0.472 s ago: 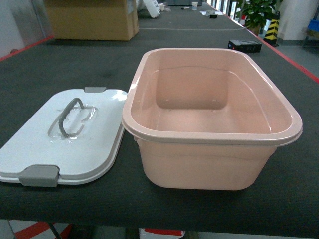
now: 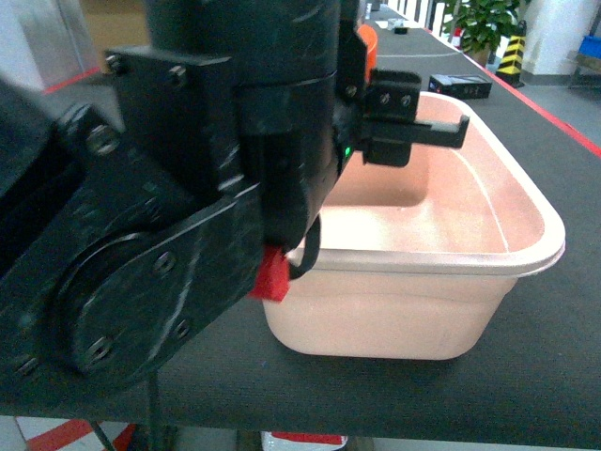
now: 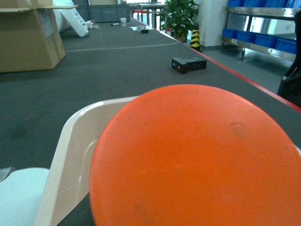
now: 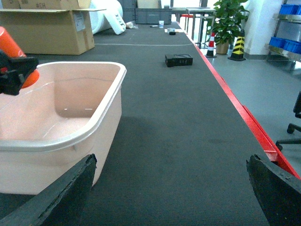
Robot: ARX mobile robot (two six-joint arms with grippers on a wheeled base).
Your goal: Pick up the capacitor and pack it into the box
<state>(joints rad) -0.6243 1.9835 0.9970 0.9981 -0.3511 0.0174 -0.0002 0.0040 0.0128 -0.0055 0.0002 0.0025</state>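
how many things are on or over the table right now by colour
orange: 1, capacitor in the left end effector
pink: 1, box
white: 1, lid
brown: 1, cardboard carton
black: 1, small case
total: 5

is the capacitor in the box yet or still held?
Held, not in. The left tool grips the capacitor above the box; the box interior that shows is bare.

We see a brown cardboard carton (image 4: 47,29), a small black case (image 4: 178,60), a potted plant (image 4: 227,21) and blue crates (image 3: 263,38).
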